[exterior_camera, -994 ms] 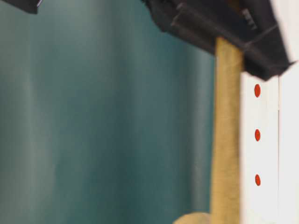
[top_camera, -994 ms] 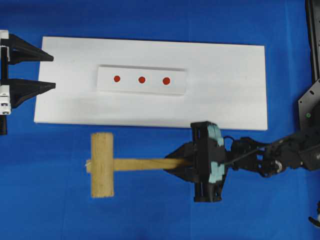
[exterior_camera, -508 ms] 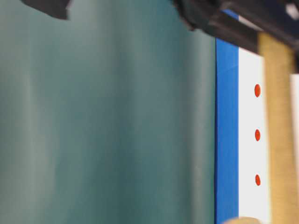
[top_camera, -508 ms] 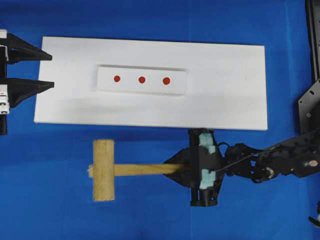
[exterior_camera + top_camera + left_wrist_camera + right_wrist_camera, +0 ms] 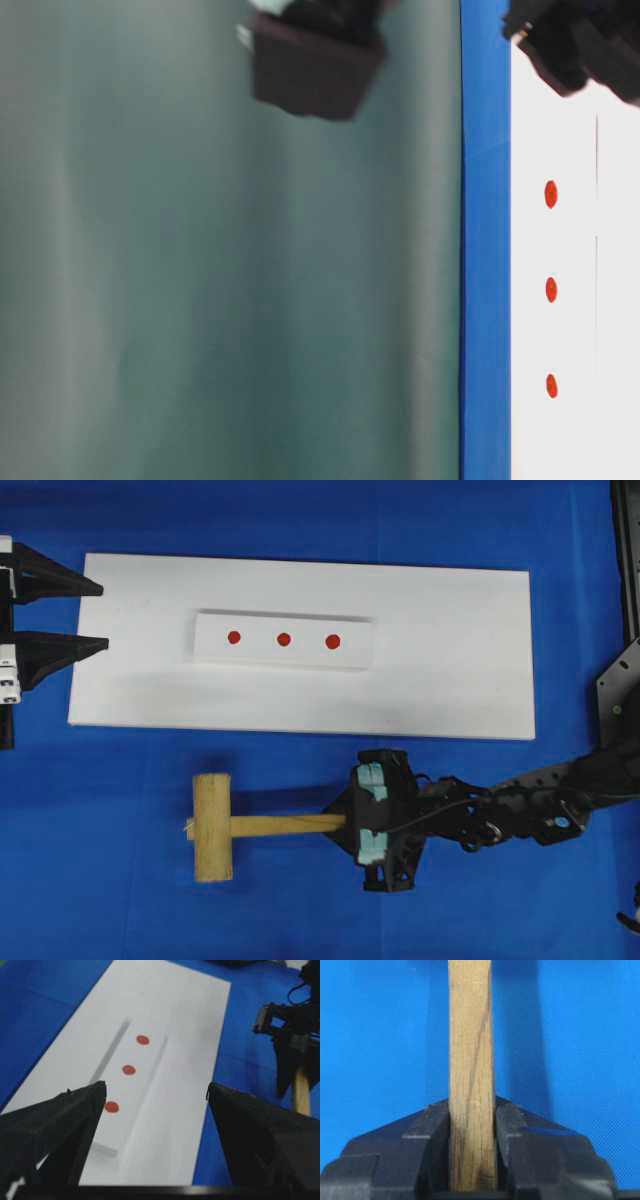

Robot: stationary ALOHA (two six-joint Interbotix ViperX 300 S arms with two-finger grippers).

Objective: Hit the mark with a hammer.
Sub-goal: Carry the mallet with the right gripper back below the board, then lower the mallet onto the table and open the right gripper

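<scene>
The hammer, a light-wood mallet, hangs over the blue cloth in front of the white board (image 5: 450, 680). Its head (image 5: 213, 827) points left and its handle (image 5: 290, 825) runs right into my right gripper (image 5: 342, 823), which is shut on it. In the right wrist view both fingers press the handle (image 5: 471, 1050) from either side. A shadow lies apart from the handle. Three red marks (image 5: 284, 639) sit in a row on a raised white strip (image 5: 355, 645). My left gripper (image 5: 100, 614) stands open at the board's left edge, nothing between its fingertips (image 5: 95, 1092).
Blue cloth (image 5: 120, 900) covers the table around the board. The right arm (image 5: 520, 805) stretches in from the right edge, with a black mount (image 5: 620, 690) behind it. In the table-level view a blurred dark gripper part (image 5: 315, 60) hangs at the top; the hammer does not show there.
My right gripper lowered the hammer toward the table; the head looks smaller from overhead. The hammer left the table-level view. The left gripper edged slightly toward the back.
</scene>
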